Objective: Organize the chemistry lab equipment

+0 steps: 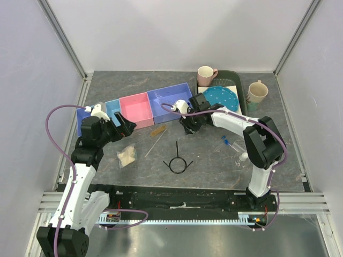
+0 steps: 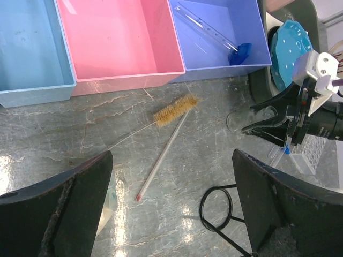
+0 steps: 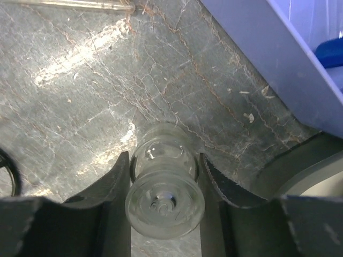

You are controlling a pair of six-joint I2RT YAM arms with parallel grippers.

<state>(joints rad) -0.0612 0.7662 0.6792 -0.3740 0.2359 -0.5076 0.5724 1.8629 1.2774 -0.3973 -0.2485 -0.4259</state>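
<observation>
- Setting: grey veined stone table [image 1: 214, 166] inside a white-walled enclosure. The landmark is the pink bin [image 1: 135, 110] in a row of coloured bins.
- Item in hand: clear glass vessel [image 3: 163, 187], right of the pink bin and just off the near wall of the adjoining purple-blue bin [image 2: 236, 21].
- Right gripper [image 1: 188, 127]: clamped on the vessel. The wrist view shows a finger snug against each side of it. Whether it is lifted off the stone cannot be told.
- Handling, judged: rigid, light, smooth and breakable. It would likely slip under a loose pinch and crack under a hard one. The rounded body, where the fingers now sit, looks the best hold.
- Left gripper [image 2: 171, 155]: spread wide and holding nothing, on the near side of the pink bin to the left of the thin rod [image 2: 161, 160].
- Brush [image 2: 176, 108]: just in front of the pink bin, lying beside the rod. Its bristles are soft and its wire stem springy, so it is best taken at the stem.
- Small clear bag [image 1: 127, 156]: nearer the arms than the pink bin. It looks limp.
- Black wire loop [image 1: 177, 162]: near and to the right of the pink bin. It looks stiff.
- Blue-capped vials [image 1: 228, 142]: well right of the pink bin.
- Blue-based cylinder [image 2: 211, 33]: lying flat in the purple-blue bin next to the pink one.
- Markings: no brand, label or writing can be read.
</observation>
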